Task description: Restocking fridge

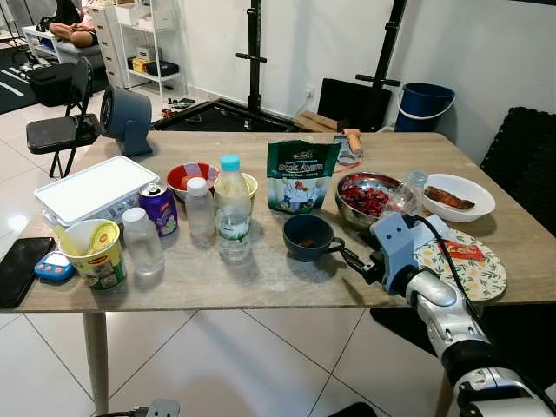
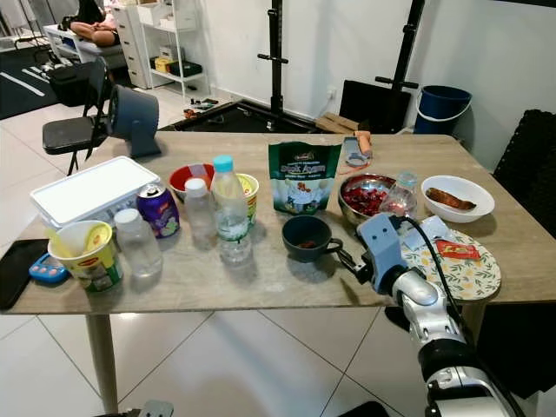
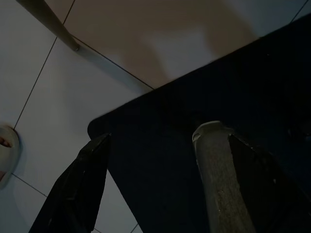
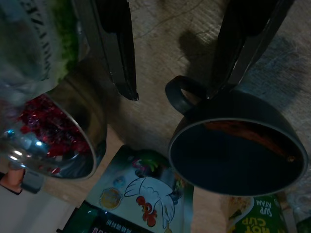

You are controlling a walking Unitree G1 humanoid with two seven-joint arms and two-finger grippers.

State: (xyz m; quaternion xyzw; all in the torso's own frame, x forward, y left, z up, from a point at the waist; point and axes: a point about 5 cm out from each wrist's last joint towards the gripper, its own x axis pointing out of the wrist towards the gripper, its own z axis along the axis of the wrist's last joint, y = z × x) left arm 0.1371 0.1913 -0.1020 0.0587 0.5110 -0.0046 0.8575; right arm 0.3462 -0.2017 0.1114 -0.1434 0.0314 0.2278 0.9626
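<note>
Surface holds, left to right: noodle cup, purple can, 2 small bottles, tall water bottle, green snack bag, dark mug, steel bowl of red berries. Right tool at mug handle, fingers spread wide, 1 each side. Left tool hangs over floor tiles, fingers apart.

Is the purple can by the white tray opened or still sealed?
Cannot tell. The can stands upright beside the tray; its top is too small to read.
</note>
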